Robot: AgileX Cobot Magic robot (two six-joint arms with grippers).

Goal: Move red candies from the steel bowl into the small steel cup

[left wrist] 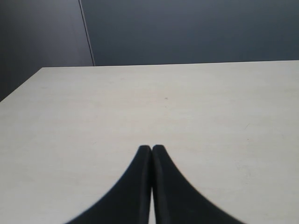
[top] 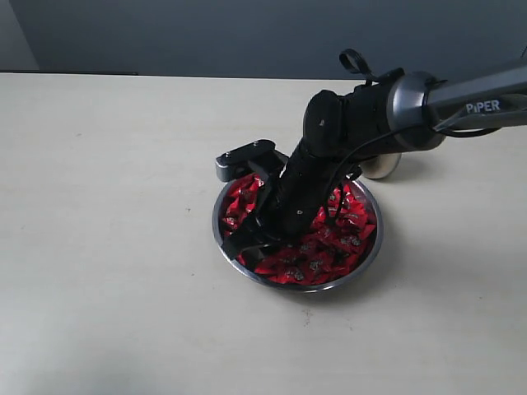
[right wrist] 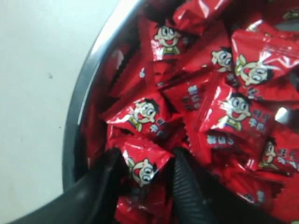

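Observation:
The steel bowl sits mid-table, heaped with red candies. My right gripper reaches down into the bowl's left side. In the right wrist view its fingers press on either side of one red candy near the bowl's rim, among other red candies. The small steel cup peeks out just behind the bowl, mostly hidden by the right arm. My left gripper is shut on nothing above bare table and does not appear in the exterior view.
The right arm stretches in from the right edge, above the cup. Pale tabletop surrounds the bowl, and a dark wall runs behind the table's far edge.

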